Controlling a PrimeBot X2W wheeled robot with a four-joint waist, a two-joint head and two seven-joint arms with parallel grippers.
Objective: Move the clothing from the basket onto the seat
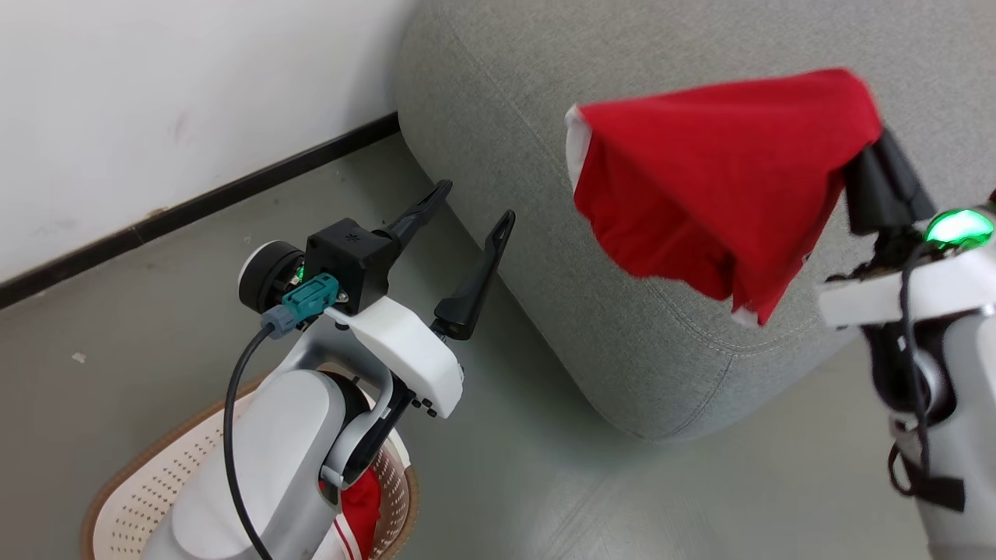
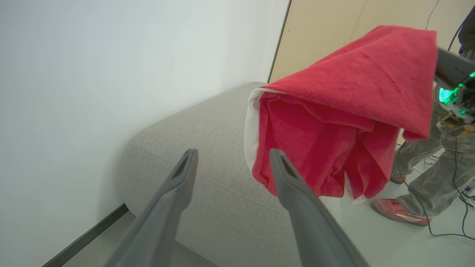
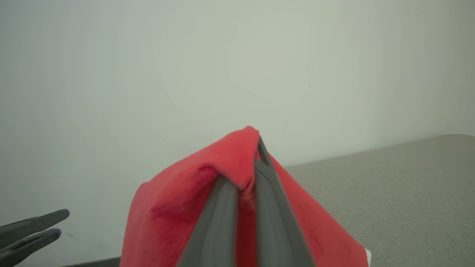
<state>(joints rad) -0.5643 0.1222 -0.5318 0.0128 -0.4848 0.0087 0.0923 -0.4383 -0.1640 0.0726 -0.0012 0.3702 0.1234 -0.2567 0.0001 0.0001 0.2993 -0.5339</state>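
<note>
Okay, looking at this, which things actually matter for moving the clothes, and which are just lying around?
For the job:
red garment gripped in the right end effector; second red garment in the basket; grey seat; open left end effector.

Just around:
a person's legs and pink shoes; floor cable; white wall.

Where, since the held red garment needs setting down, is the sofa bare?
All the sofa top that shows is bare, from the wall to its front seam. Crowded: its rounded corner beside the open left hand, and the basket, under that arm with clothing inside.
</note>
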